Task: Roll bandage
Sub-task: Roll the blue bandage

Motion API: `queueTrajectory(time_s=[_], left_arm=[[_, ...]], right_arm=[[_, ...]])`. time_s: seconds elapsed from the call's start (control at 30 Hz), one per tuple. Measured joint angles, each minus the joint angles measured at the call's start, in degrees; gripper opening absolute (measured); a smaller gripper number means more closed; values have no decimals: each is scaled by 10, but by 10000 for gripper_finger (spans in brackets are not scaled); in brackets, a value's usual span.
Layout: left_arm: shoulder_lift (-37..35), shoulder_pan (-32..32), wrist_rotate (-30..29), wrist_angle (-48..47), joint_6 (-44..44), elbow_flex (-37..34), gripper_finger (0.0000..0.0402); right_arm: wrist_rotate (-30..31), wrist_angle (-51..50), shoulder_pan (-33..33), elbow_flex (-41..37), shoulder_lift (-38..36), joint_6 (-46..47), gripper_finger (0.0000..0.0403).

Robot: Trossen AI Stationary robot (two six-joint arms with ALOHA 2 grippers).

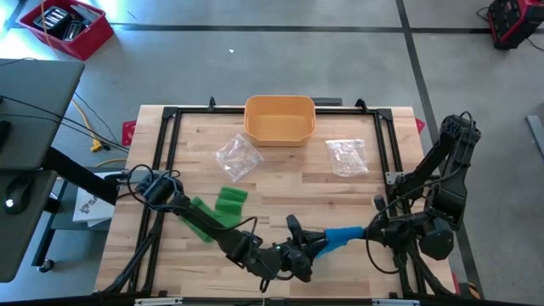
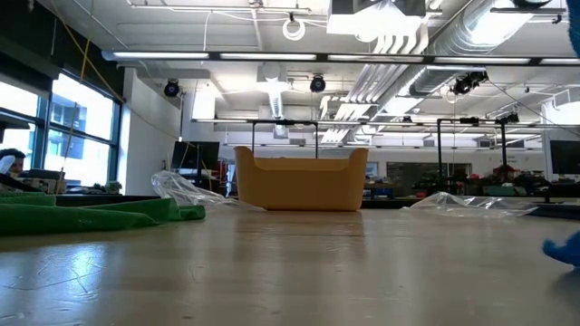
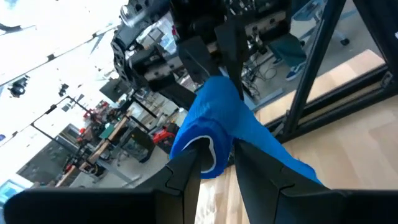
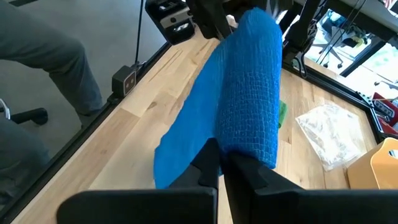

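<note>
Stretching between the two grippers above the table's near edge, the blue bandage (image 1: 342,235) ran lengthwise from one to the other. The right gripper (image 4: 221,163) was clamped shut on its rolled end; the left gripper (image 3: 216,155), narrowly parted, was closing around the opposite end (both equally near).

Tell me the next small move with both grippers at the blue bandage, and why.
Probably close the left gripper on the roll's end, so that the right one can let go: the blue bandage hangs between it and the shut right gripper, with a loose flap unrolled.
</note>
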Motion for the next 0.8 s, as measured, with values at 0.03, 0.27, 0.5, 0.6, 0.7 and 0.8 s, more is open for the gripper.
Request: queueTrajectory(time_s=[0.03,0.27,0.5,0.6,0.7,0.8], left_arm=[[0,1,1,-8,-8,0,88],[0,1,12,-22,-33,0,29],[0,0,-5,-29,-62,0,7],[0,-3,-56,-35,-72,0,4],[0,-12,-96,-46,-55,0,3],[0,-22,-156,-47,-27,0,3]], right_arm=[[-1,0,0,0,0,0,0],[-4,1,0,0,0,4,0],[3,2,0,0,0,5,5],[23,2,0,0,0,9,29],[36,-12,-1,0,-1,65,70],[12,-53,-7,0,-1,117,110]])
